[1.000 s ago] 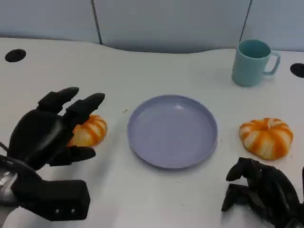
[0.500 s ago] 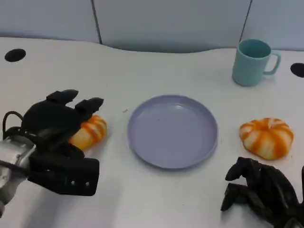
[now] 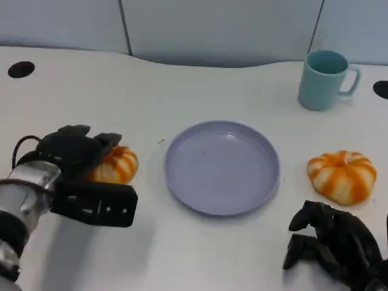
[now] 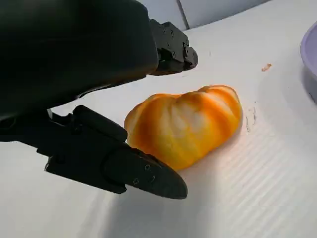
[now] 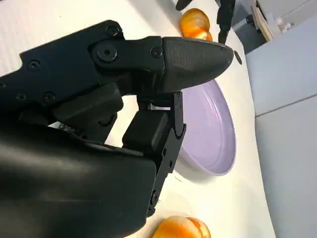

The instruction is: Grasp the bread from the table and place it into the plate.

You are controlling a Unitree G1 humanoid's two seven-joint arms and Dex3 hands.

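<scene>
A striped orange and white bread point(image 3: 117, 165) lies on the white table, left of the round lilac plate point(image 3: 222, 167). My left hand point(image 3: 76, 153) hangs over the bread's left side with its fingers spread. In the left wrist view the bread point(image 4: 185, 124) sits between the upper fingers point(image 4: 173, 47) and the thumb point(image 4: 136, 171); a gap shows above it, and I cannot tell whether the thumb touches it. A second bread point(image 3: 340, 176) lies right of the plate. My right hand point(image 3: 332, 245) rests at the lower right, fingers curled in on nothing.
A teal mug point(image 3: 325, 79) stands at the back right. Black round holes point(image 3: 21, 68) mark the table's far corners. The right wrist view shows the plate point(image 5: 213, 134), the second bread point(image 5: 181, 229) and the far bread point(image 5: 195, 22).
My left hand has come down from a raised, spread pose and now sits low over the left bread, with the forearm swung in. The right hand, plate and breads have stayed put.
</scene>
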